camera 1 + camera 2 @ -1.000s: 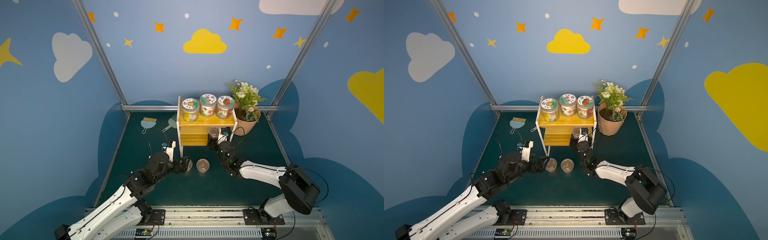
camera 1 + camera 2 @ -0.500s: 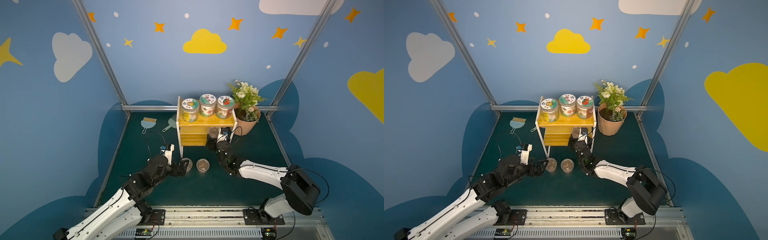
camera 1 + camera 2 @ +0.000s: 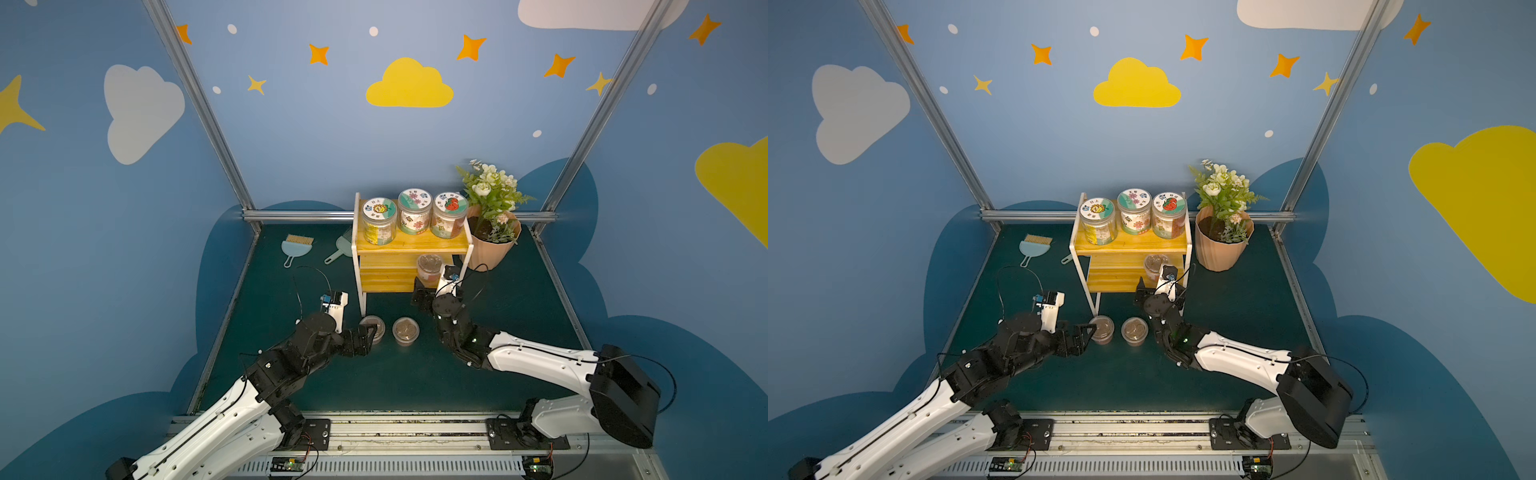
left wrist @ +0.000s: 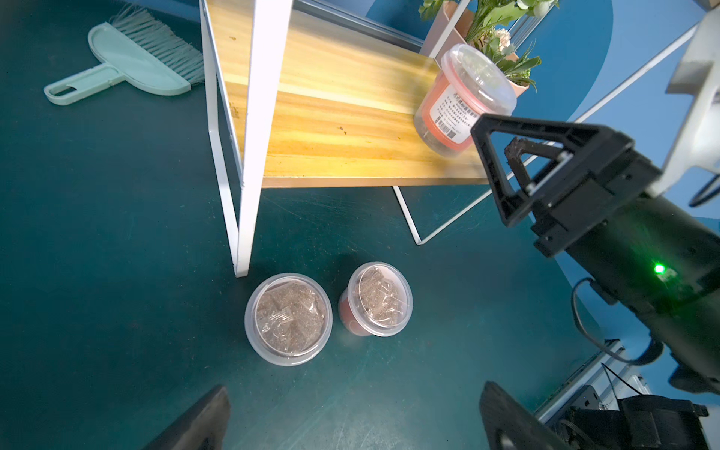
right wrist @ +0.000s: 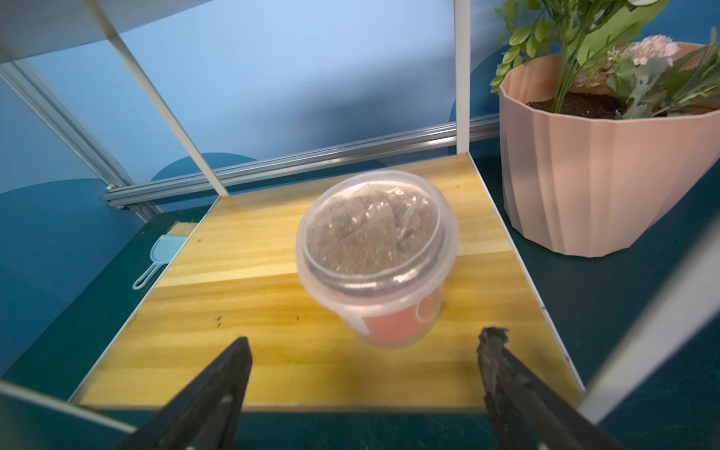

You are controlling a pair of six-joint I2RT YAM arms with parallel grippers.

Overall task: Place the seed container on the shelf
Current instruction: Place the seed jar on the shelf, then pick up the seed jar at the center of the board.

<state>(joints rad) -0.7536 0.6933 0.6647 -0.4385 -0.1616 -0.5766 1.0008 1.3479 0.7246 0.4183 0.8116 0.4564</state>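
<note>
- The seed container stands upright on the lower board of the shelf, at the centre of the right wrist picture.
- My right gripper is spread wide, one finger on each side of the jar (nothing is grasped).
- I judge the placing step is nearly complete; next I must draw this arm straight back without brushing the shelf.
- The left gripper is released too, above two other jars.

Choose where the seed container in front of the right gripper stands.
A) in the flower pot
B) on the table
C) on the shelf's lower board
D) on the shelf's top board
C: the seed container stands upright on the lower board of the shelf, just beyond the open right gripper.
</note>
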